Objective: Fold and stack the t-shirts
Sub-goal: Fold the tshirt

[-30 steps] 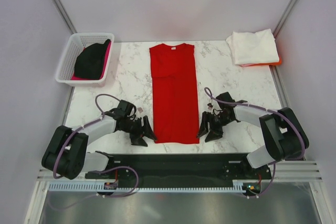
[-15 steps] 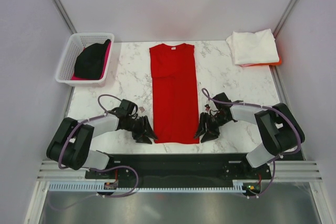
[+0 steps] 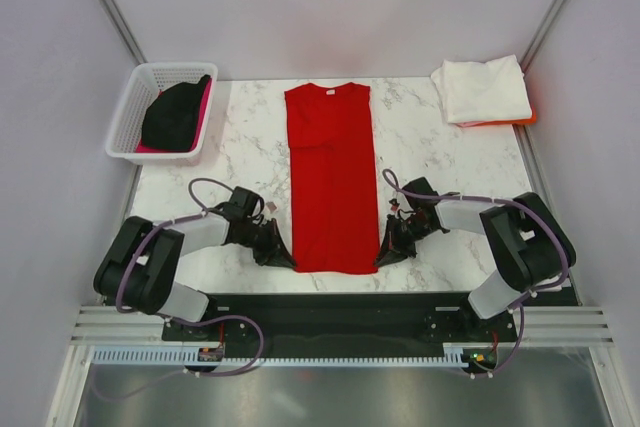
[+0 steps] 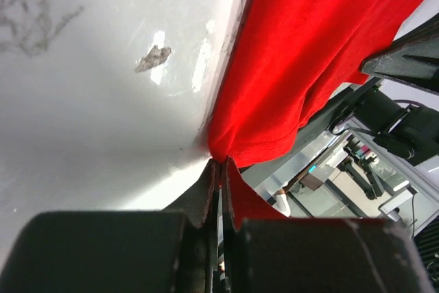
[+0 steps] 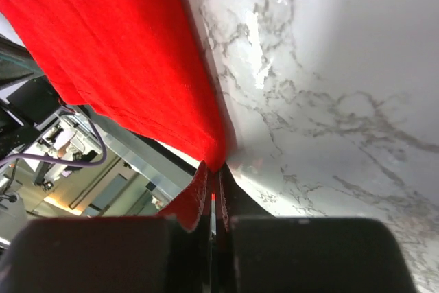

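A bright red t-shirt (image 3: 332, 177), folded into a long strip, lies flat down the middle of the marble table, collar at the far end. My left gripper (image 3: 287, 260) is shut on its near left corner (image 4: 226, 150). My right gripper (image 3: 382, 258) is shut on the near right corner (image 5: 214, 150). Both wrist views show the jaws pinched on the red hem at the table's front edge. A folded white t-shirt (image 3: 482, 89) rests on an orange one (image 3: 526, 118) at the far right. A black t-shirt (image 3: 176, 112) and a pink one (image 3: 204, 112) lie in the basket.
The white lattice basket (image 3: 135, 107) stands at the far left corner. The table's front edge and the black base rail (image 3: 330, 309) run just below both grippers. Grey walls close in the sides and back.
Both grippers slid inward to the red t-shirt's near corners and closed on them. The shirt itself has not shifted.
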`<state>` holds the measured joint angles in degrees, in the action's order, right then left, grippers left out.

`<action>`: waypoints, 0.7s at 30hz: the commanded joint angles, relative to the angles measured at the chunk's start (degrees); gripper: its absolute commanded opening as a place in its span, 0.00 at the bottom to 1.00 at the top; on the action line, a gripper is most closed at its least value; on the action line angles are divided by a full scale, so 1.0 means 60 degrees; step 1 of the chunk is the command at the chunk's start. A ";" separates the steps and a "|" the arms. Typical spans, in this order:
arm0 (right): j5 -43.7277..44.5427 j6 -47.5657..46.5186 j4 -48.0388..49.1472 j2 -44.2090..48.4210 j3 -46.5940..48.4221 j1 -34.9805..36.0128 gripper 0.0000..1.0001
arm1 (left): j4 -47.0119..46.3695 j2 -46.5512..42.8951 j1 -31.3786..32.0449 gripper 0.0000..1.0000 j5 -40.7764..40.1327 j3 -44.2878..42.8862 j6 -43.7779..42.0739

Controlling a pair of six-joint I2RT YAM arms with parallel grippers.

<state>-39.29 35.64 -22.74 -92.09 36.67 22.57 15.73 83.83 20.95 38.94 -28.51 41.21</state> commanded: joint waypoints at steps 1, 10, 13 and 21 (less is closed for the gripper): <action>0.0205 0.0022 0.0348 0.0420 0.0012 0.0004 0.00 | 0.0336 -0.0566 -0.0195 0.02 -0.0132 -0.0258 -0.0275; -0.0424 -0.0783 -0.0369 0.1726 0.1388 -0.0362 0.00 | 0.1231 -0.1374 -0.1322 0.02 0.0234 -0.1516 -0.1316; -0.0454 -0.0739 -0.0414 0.1463 0.2180 -0.0830 0.00 | 0.1261 -0.1404 -0.1543 0.02 0.0205 -0.2189 -0.1404; -0.0352 -0.0725 0.0084 -0.0045 0.4566 -0.1784 0.00 | 0.0675 -0.0234 -0.1968 0.02 0.0029 -0.4460 -0.1492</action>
<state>-41.28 31.73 -24.10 -90.24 59.88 12.56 22.11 80.07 9.91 39.13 -50.15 34.83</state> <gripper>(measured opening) 0.012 0.032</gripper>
